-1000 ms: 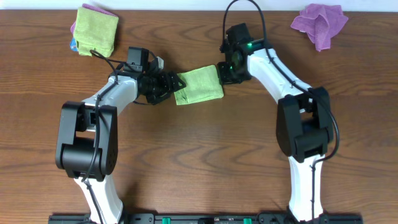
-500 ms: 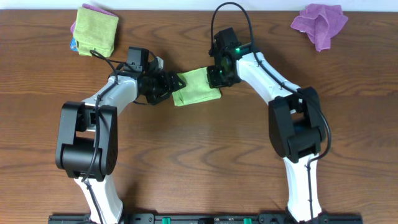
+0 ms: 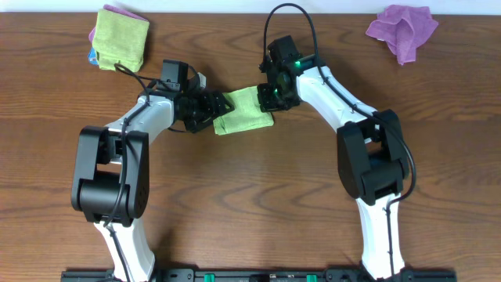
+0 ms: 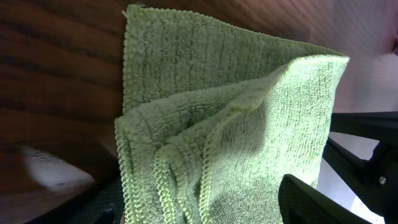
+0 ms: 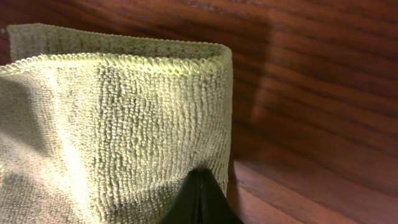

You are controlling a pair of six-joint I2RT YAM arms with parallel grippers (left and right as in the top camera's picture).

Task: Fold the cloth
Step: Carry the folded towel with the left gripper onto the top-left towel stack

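Observation:
The green cloth (image 3: 243, 112) lies folded on the wooden table between my two arms. My right gripper (image 3: 271, 95) is shut on the cloth's right edge; in the right wrist view its fingers (image 5: 200, 183) meet in a point on top of the folded cloth (image 5: 112, 118). My left gripper (image 3: 211, 110) is at the cloth's left edge. In the left wrist view its dark fingers (image 4: 199, 208) stand wide apart, with the cloth's (image 4: 230, 118) layered stitched edges lying between them.
A folded green cloth (image 3: 122, 36) sits on purple and blue cloths at the back left. A crumpled purple cloth (image 3: 403, 28) lies at the back right. The bare wooden table (image 3: 250, 204) extends toward the front.
My right gripper has moved left with the cloth's right edge, and the cloth has shifted left toward my left gripper. The left arm has hardly moved.

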